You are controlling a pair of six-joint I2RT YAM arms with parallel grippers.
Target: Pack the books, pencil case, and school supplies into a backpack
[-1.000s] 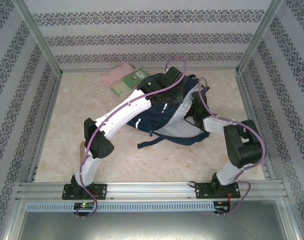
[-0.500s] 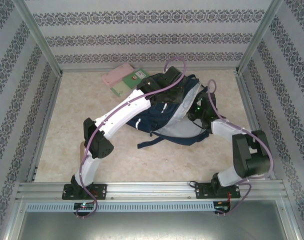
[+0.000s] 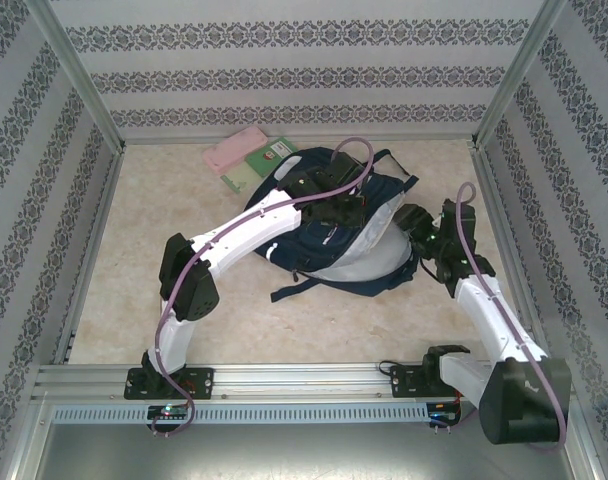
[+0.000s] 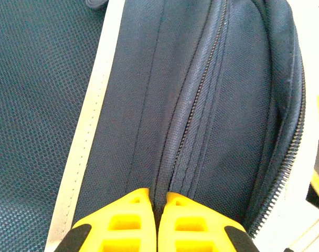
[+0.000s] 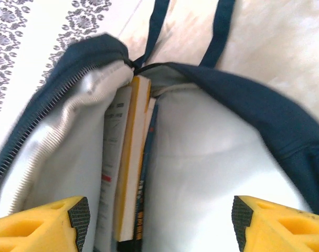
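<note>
— Where did we have our grippers?
— Our left gripper (image 4: 158, 210) was pinched closed on a fold of the backpack (image 4: 201, 105) beside its zipper. Our right gripper (image 5: 159, 220) stood open at the backpack's mouth.
— And the things to pack?
— We saw books (image 5: 129, 168) standing upright inside. Farther back, the pink pencil case (image 3: 232, 152) and a green book (image 3: 264, 160) lay on the surface (image 3: 164, 220).
</note>
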